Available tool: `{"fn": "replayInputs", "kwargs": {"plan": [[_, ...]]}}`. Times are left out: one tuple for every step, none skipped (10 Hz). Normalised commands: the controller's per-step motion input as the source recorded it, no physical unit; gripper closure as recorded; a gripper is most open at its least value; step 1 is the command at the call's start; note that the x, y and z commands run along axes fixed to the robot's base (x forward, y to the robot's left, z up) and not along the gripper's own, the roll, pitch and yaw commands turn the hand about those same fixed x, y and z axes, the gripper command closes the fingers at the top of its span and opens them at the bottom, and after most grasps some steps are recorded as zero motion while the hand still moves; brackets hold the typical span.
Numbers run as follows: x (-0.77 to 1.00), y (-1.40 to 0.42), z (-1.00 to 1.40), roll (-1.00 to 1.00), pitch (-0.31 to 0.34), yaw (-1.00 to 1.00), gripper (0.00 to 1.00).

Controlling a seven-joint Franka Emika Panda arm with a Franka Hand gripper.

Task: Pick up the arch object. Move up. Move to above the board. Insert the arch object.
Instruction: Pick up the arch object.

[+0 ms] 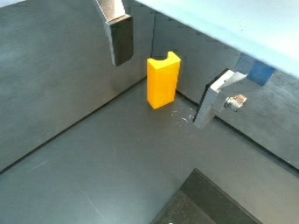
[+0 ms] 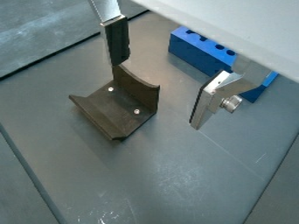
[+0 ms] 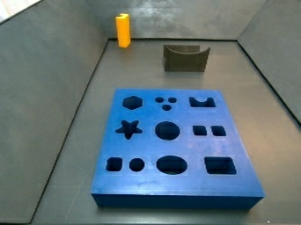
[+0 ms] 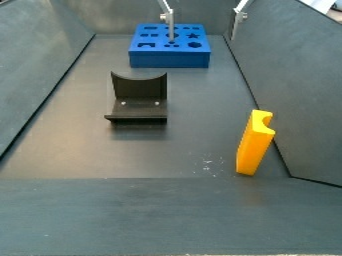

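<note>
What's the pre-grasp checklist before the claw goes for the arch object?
1. Claw open and holding nothing: ok, its silver fingers stand apart with nothing held between them in both wrist views.
2. Arch object upright: ok, it stands on end on the floor close to a wall.
3. Arch object untouched: ok, in a wrist view it sits apart from both fingers.
4. Path clear of the dark scooped block: ok, it rests well apart from the arch object.
5. Board arch cut-out free: ok, nothing sits in it.
6. Claw height above the arch object: ok, the fingers are well above its top.
</note>
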Motion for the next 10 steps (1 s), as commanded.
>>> {"fn": "replayInputs", "kwargs": {"plan": [[-0.41,0.47,-0.29,0.01,-0.009,-0.34,0.0],[-0.62,0.52,-0.4,0.0,0.0,-0.36,0.0],[-0.74,0.58,-0.34,0.0,-0.013,-0.25,0.0],[-0.93,0.65,-0.3,-0.02,-0.04,-0.1,0.0],[-0.94,0.69,-0.28,-0.07,-0.07,-0.01,0.0],[-0.93,0.71,-0.28,-0.07,-0.07,0.0,0.0],[-0.61,0.55,-0.36,-0.2,-0.077,-0.15,0.0],[-0.04,0.11,-0.56,-0.23,-0.096,-0.63,0.0],[0.0,0.03,-0.46,-0.27,-0.153,-0.68,0.0],[0.0,0.09,-0.42,-0.29,-0.187,-0.61,0.0]]}}
